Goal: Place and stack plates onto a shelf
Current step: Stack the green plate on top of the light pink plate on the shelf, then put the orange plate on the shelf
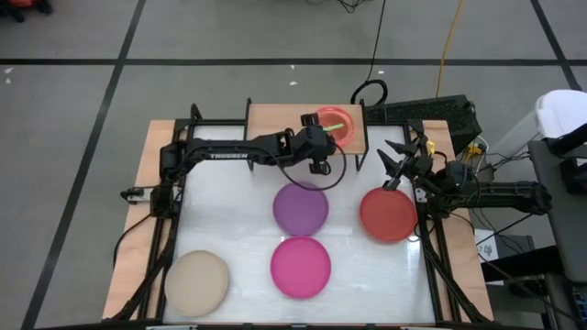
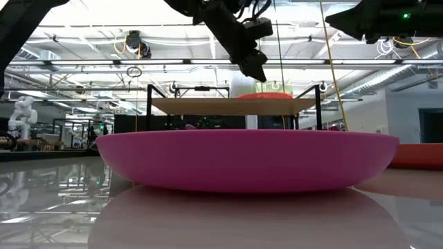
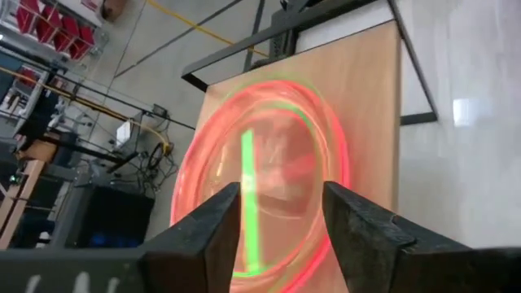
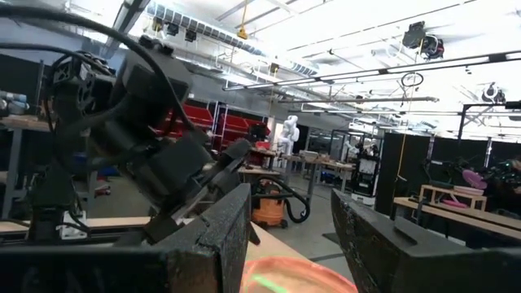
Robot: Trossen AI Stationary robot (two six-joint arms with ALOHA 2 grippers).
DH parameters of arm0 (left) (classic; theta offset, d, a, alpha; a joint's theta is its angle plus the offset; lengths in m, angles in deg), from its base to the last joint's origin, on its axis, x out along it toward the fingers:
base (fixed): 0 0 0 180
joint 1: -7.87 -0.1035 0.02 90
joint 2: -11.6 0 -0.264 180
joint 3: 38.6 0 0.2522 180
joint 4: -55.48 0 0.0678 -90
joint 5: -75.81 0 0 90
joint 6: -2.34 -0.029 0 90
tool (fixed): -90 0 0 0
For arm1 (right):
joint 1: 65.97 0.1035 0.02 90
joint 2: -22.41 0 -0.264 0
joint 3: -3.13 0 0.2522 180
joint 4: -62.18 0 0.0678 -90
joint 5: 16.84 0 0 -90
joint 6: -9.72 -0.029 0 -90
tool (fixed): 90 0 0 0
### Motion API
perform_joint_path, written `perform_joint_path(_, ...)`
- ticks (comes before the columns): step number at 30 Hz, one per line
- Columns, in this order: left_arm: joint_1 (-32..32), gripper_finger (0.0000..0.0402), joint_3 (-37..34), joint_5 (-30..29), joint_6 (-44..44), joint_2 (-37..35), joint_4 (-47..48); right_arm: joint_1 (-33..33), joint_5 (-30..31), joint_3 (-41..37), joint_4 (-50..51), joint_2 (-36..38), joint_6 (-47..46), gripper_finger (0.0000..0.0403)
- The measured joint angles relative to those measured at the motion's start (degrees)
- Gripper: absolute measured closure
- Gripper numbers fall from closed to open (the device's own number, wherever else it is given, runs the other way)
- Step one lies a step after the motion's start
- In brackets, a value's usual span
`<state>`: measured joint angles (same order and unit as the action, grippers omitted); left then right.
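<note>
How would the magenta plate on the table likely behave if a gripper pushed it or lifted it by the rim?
The magenta plate probably slides easily: it sits flat on a glossy white table that mirrors it in the low view. It looks stiff, holding a clean shallow-bowl profile. Its wide low base makes tipping or rolling unlikely, and it is likely light for its size.

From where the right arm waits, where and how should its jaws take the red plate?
Grip the red plate at its raised rim on the side nearest the right gripper, coming down from above. It lies flat on the table, so only the thin edge offers a hold.
</note>
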<state>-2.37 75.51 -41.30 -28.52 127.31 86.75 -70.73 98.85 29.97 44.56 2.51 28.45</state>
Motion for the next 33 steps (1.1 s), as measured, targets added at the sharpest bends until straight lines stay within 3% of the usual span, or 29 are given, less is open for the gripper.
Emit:
perform_joint_path(9, 3.18, 0.0202, -0.02, -9.54, -0.74, -3.82, 1.29, -0.02, 0.02, 0.0, 0.75, 0.0, 0.02, 0.025)
perform_joint_path(20, 10.74, 0.0204, 0.04, -10.51, 6.44, -18.61, 7.8, -0.02, 0.02, 0.0, 3.23, 0.0, 0.02, 0.025)
perform_joint_path(24, 14.45, 0.0229, -0.38, -10.62, 12.84, -23.12, 14.77, -0.02, 0.0, 0.0, 3.64, 0.0, -0.11, 0.025)
perform_joint_path(29, 19.26, 0.0271, -6.68, -12.99, 20.16, -28.02, 18.38, -0.02, -0.01, 0.0, 4.86, -0.05, -1.86, 0.025)
perform_joint_path(33, 22.8, 0.0291, -16.46, -19.19, 24.6, -32.13, 16.16, -0.02, -0.1, 0.0, 5.25, -0.09, -3.1, 0.025)
